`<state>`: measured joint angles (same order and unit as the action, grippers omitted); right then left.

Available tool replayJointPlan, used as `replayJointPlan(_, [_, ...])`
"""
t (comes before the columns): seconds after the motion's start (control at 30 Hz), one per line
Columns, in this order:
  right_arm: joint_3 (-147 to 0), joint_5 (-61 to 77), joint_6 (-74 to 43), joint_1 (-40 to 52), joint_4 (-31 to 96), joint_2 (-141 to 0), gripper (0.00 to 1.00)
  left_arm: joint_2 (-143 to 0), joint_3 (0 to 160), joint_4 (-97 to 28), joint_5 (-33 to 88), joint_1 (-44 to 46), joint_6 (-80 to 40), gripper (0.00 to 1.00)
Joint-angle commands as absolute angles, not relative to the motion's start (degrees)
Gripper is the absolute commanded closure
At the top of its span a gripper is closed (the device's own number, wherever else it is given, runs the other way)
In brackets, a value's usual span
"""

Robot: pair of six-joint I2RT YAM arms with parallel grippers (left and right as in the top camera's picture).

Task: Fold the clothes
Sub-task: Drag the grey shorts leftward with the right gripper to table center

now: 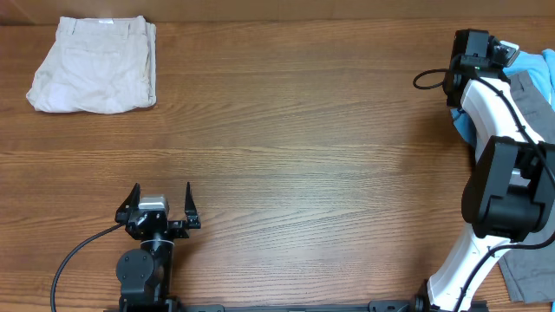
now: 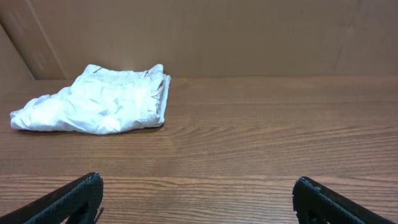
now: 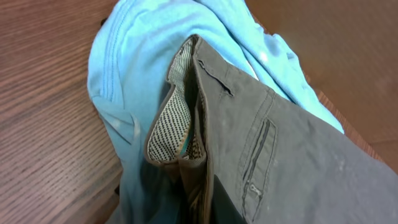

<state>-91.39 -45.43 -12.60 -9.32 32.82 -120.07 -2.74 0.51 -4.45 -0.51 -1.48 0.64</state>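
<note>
The right tool (image 1: 510, 62) is clamped on the grey shorts (image 3: 280, 155) atop the light-blue T-shirt (image 3: 124, 93) at far right, left tool (image 1: 162, 192) wide open and empty; the next move should lift them clear for spreading.

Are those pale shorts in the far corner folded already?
Folded: the beige shorts lie doubled into a compact bundle, layered edges showing.

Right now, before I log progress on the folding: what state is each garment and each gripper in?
beige shorts: folded, lying alone away from the other clothes.
grey shorts: unfolded, lying on the T-shirt, waistband gaping open.
light-blue T-shirt: crumpled, partly under the grey shorts.
left gripper: open, empty.
right gripper: shut at the pile; it grips the grey shorts.
</note>
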Motion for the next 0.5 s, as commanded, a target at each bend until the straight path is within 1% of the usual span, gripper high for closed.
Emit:
replayJointPlan(0.0, [-92.88,-46.39,-15.46,-7.88,33.08,-115.02,0.96,-2.17,0.27,-4.32,-1.04,-1.10,1.74,0.00])
replayJointPlan(0.2, [-92.88,-46.26,-17.65,-3.44,33.15,-108.75,0.96,-2.17,0.27,-4.32,-1.04,-1.10,1.74,0.00])
replayJointPlan(0.37, [-92.88,-46.26,-17.61,4.29,32.97,-105.08,0.96,-2.17,0.27,-4.32,-1.04,-1.10,1.76,0.00])
replayJointPlan(0.47, [-92.88,-46.44,-16.75,10.79,32.91,-104.99,0.96,-2.17,0.27,-4.29,-1.04,-1.10,1.74,0.00])
